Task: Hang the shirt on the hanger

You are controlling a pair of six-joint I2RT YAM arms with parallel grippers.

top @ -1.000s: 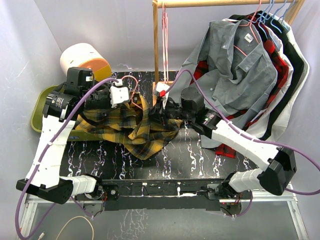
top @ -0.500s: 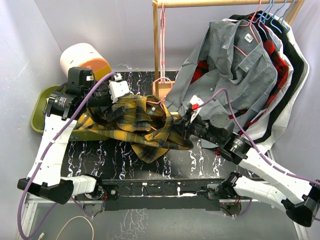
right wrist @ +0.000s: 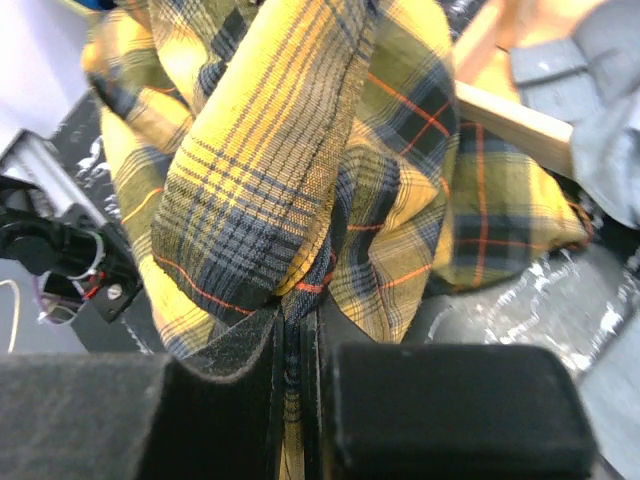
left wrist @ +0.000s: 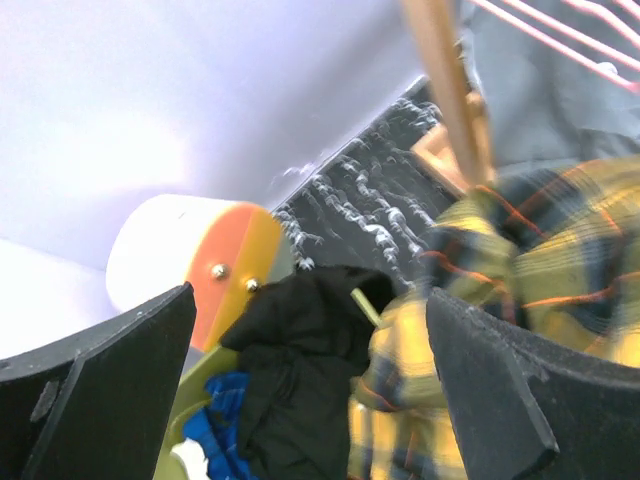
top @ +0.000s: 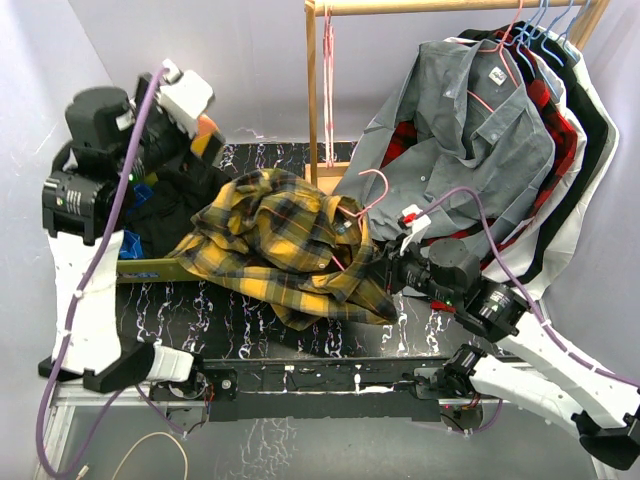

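The shirt (top: 285, 245) is seen heaped in the middle of the counter (top: 250, 325), bunched and folded on itself. The pink hook of the hanger (top: 384, 186) is seen standing up at the right edge of the heap, with its lower part buried in the cloth. The right gripper (right wrist: 300, 335), at the lower right of the heap, is clamped on a fold of plaid; whether the hanger is pinched too cannot be told. The left gripper (left wrist: 310, 295) is held high at the upper left of the top view, jaws spread wide and apart from the shirt, above a black cloth (left wrist: 300, 340) beside a white-and-orange drum (left wrist: 190, 255).
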